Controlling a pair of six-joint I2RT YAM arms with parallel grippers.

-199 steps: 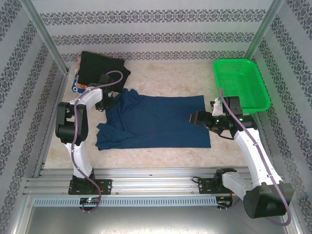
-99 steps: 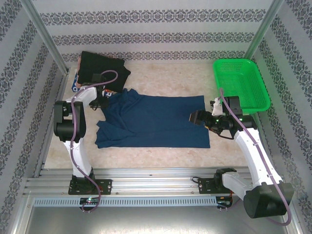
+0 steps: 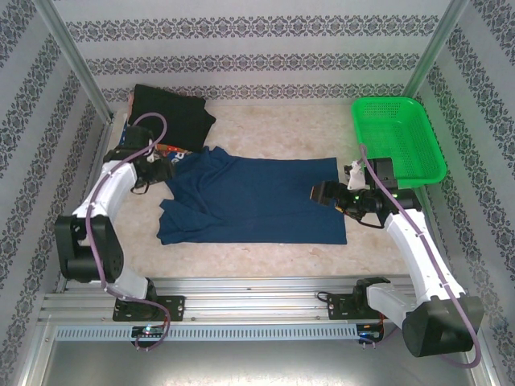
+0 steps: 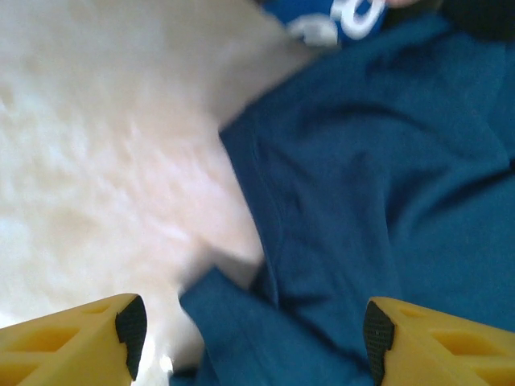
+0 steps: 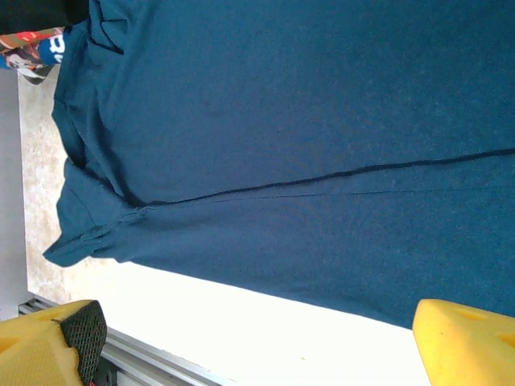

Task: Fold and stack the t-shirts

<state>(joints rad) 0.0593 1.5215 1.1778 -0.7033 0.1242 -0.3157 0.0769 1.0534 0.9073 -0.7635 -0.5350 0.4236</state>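
At the far left a folded black cloth t-shirt (image 3: 165, 112) lies over a multicoloured printed t-shirt (image 3: 126, 141). Just near of that pile the left gripper (image 4: 251, 334) has spread its yellow fingers and backed off the rumpled left sleeve of the navy blue cloth t-shirt (image 3: 257, 201), so that side looks released, with folding still ahead. The navy shirt lies spread mid-table, and at its right hem the right gripper (image 3: 322, 193) hovers wide apart, holding nothing.

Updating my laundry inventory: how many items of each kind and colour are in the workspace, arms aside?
Navy t-shirt: 1
Black t-shirt: 1
Multicoloured t-shirt: 1
Green basket: 1
Total: 4
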